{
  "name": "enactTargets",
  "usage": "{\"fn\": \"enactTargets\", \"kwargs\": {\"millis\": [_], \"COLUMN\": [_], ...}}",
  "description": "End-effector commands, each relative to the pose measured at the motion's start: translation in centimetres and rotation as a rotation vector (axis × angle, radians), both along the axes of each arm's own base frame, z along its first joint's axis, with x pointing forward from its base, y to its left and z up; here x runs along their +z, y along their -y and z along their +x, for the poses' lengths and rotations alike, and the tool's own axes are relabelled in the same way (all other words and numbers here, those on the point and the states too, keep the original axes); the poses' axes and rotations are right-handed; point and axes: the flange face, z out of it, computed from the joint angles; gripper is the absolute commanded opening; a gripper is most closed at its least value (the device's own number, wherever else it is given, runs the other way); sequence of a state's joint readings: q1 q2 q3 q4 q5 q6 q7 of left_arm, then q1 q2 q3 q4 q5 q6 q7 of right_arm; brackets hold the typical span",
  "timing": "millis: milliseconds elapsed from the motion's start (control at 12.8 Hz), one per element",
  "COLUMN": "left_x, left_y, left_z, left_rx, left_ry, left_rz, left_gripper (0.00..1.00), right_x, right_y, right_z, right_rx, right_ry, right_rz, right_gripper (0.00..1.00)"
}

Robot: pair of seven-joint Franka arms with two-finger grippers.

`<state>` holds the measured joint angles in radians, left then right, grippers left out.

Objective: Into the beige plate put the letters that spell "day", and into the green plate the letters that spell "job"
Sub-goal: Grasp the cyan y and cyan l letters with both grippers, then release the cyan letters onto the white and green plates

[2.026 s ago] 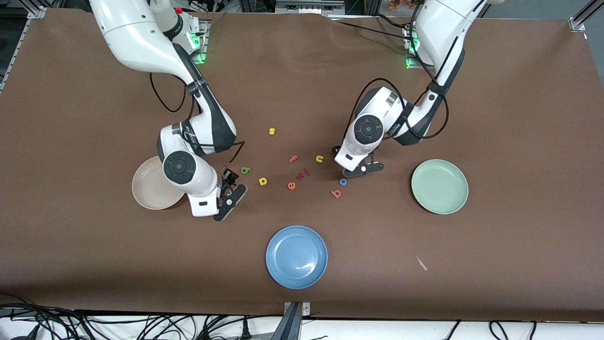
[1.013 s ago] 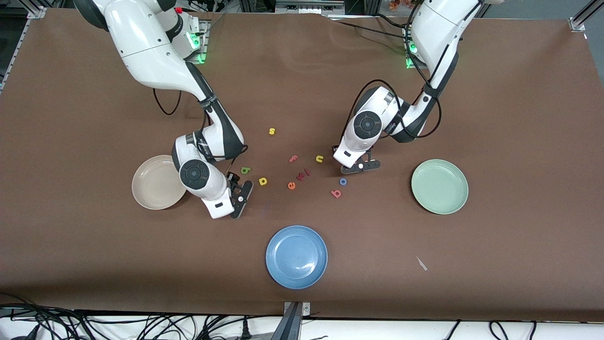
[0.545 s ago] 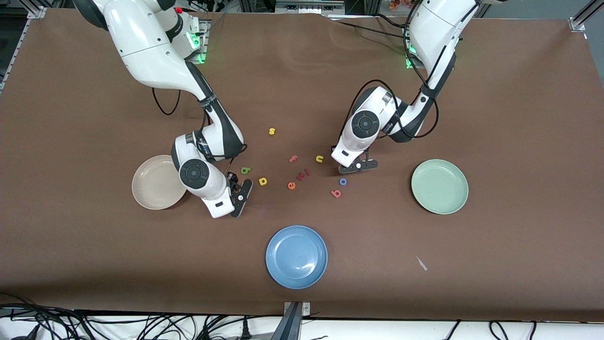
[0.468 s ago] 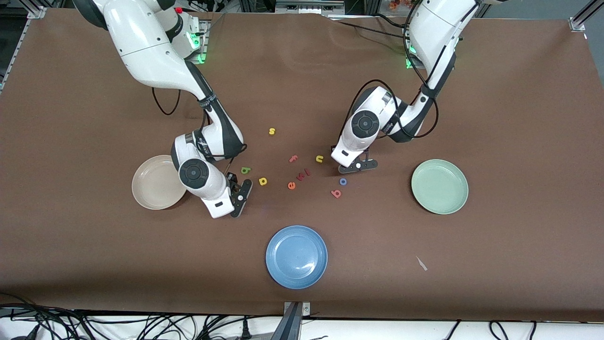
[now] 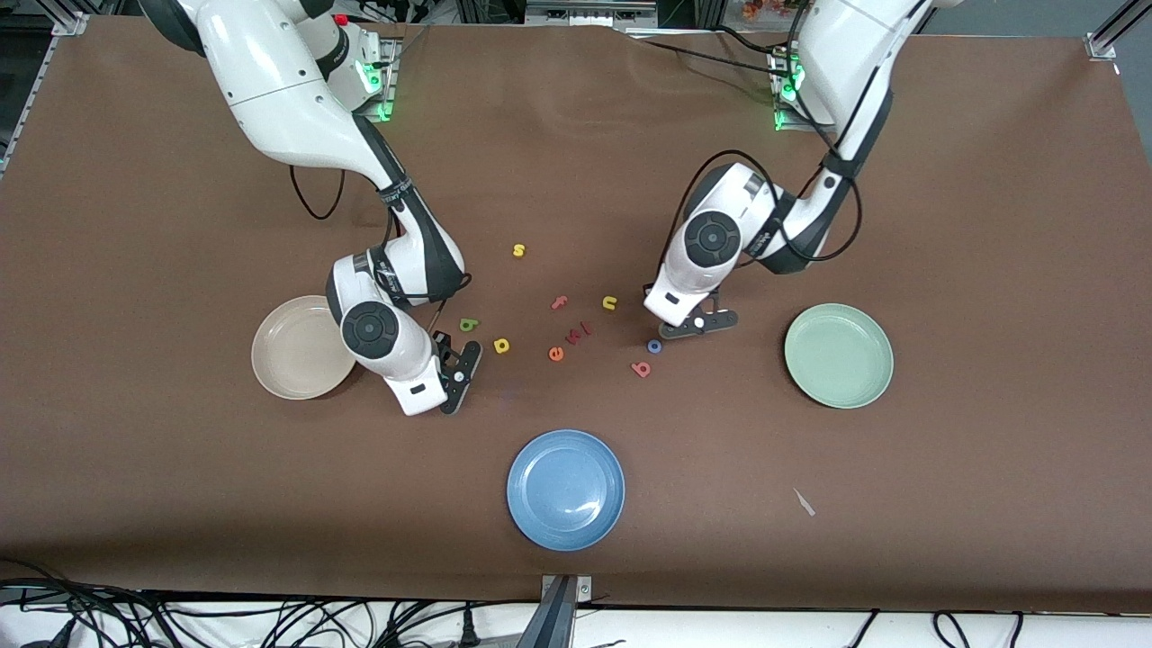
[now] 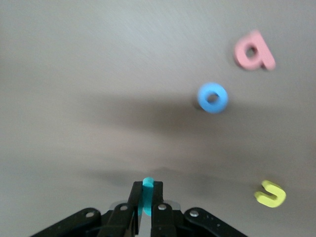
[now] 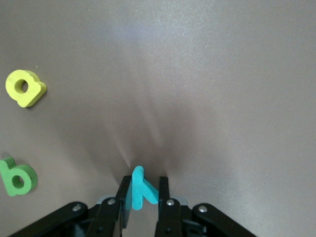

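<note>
My left gripper (image 5: 697,322) (image 6: 146,190) is shut on a teal letter, the "j" (image 6: 147,197), low over the table beside the blue "o" (image 5: 654,346) (image 6: 213,97) and the red-pink "b" (image 5: 641,368) (image 6: 253,52). My right gripper (image 5: 454,373) (image 7: 143,186) is shut on the teal "y" (image 7: 140,193), low over the table next to the beige plate (image 5: 283,355). The green "d" (image 5: 468,324) (image 7: 17,177) and yellow "a" (image 5: 501,345) (image 7: 24,88) lie close by it. The green plate (image 5: 838,355) sits toward the left arm's end.
A blue plate (image 5: 565,489) sits nearer the front camera, mid-table. Loose letters lie between the arms: yellow "s" (image 5: 518,250), pink "f" (image 5: 559,302), yellow "u" (image 5: 609,302) (image 6: 270,193), orange "e" (image 5: 556,354), small pink pieces (image 5: 580,331). The right arm's wrist overlaps the beige plate's rim.
Both grippers have shut on their teal letters. The left gripper has since shifted slightly toward the green plate with the "j". The right arm has come down.
</note>
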<state>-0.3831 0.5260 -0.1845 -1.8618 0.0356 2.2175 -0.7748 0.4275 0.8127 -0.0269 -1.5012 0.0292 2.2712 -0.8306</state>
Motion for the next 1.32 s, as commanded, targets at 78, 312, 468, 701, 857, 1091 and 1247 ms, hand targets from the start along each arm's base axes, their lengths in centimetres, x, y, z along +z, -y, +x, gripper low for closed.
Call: {"fn": "enactTargets", "kwargs": {"millis": [78,312,468,701,857,1091,1247], "left_x": [4.0,4.8,4.2,2.1,0.0,-2.3,-2.3], "left_y": [-5.6,-12.3,-16.4,-23.5,-28.3,-30.0,-29.9], "left_z": [4.3,6.8,7.9,9.0,9.4,7.7,7.8], "left_rx": [-0.097,-0.256,-0.292,-0.378,-0.397,-0.406,-0.399], "left_ry": [-0.018,-0.015,-0.029,-0.076,-0.107,-0.165,-0.164], "left_rz": [0.027,0.050,0.054,0.072,0.053,0.029,0.022], "left_gripper": [0.00,0.00,0.00,0.00,0.00,0.00,0.00], "right_x": [0.3,3.9,7.0,6.4,6.4,7.2,6.6], "right_y": [-0.2,0.9,6.5,14.6,18.3,22.8,25.1], "right_z": [-0.5,0.7,2.1,3.0,2.4,-0.2,-1.3], "right_rx": [0.015,-0.020,-0.182,-0.323,-0.407,-0.532,-0.607], "right_ry": [-0.005,-0.014,-0.068,-0.139,-0.155,-0.156,-0.153], "right_rz": [-0.006,-0.006,-0.025,-0.063,-0.094,-0.046,-0.059], "right_gripper": [0.00,0.00,0.00,0.00,0.00,0.00,0.09]}}
